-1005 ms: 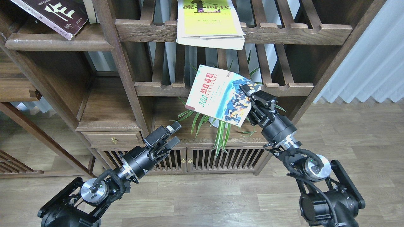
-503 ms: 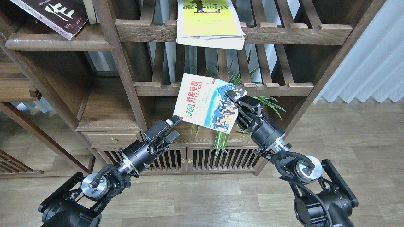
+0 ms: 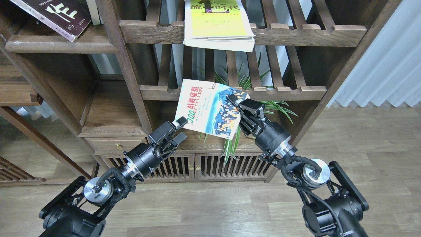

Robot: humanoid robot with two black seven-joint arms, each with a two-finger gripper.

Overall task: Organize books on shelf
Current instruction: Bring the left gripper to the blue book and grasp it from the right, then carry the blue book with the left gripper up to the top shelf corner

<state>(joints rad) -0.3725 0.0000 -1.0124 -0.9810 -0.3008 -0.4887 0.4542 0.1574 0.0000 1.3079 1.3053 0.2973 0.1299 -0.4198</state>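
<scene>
The robot's right gripper (image 3: 237, 104), a black two-finger pincer at the far end of the right arm, is clamped on the right-hand edge of the "300" paperback with the colourful landscape photo (image 3: 206, 108), one finger over the cover and the other beneath it, so the book hangs in the air, tilted with its right side lower. The left gripper (image 3: 179, 128), also black and with pale pads at its tips, has its two fingers spread wide apart; the upper fingertip lies at the lower left corner of the "300" book, and whether it touches the cover cannot be told. Nothing is held between the left fingers. Behind the "300" book runs a slatted dark wooden rack with a scalloped front rail (image 3: 289, 93), and below the book a green potted plant with long narrow leaves (image 3: 230, 144) spreads over the top of a low cabinet with barred doors (image 3: 197, 164). Above the "300" book, on a higher slatted rack (image 3: 309, 30), lies the yellow-green paperback (image 3: 217, 26), its pages overhanging the front rail. Up and well to the left of the "300" book, the maroon paperback with big white characters (image 3: 57, 16) rests tilted on the solid flat dark-brown wooden shelf with a rounded, worn front edge (image 3: 62, 46).
</scene>
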